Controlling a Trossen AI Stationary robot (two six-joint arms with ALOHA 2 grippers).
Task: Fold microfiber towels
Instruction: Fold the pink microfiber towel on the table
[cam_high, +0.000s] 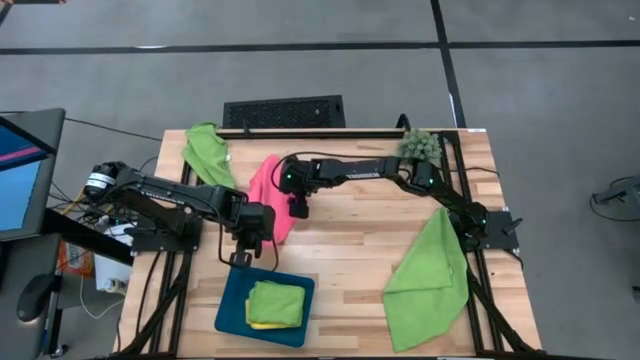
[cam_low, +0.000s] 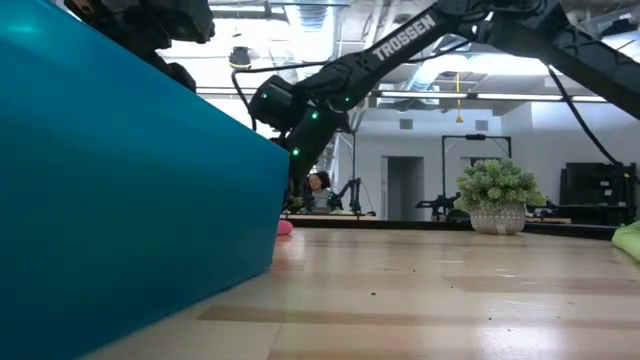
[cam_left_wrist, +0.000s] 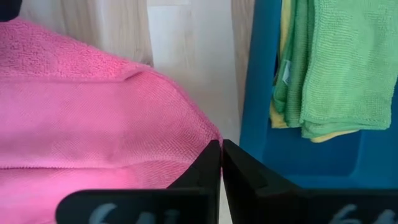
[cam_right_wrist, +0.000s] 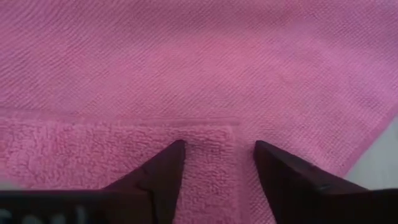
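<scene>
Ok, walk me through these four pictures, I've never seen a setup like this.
Two dark robot arms work at a wooden table. One picture looks straight down, one skims along the tabletop, and two come from cameras on the wrists. The left tool is shut beside the hot pink microfiber towel, holding nothing I can see. The right tool stands open over that towel. A dark teal rectangular tray holds folded lime green and yellow towels. Two loose lime green towels and a small spiky plant also lie there.

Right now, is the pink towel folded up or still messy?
Partly folded: the pink towel shows one layer's hemmed edge lying over another, not yet a neat square.
</scene>
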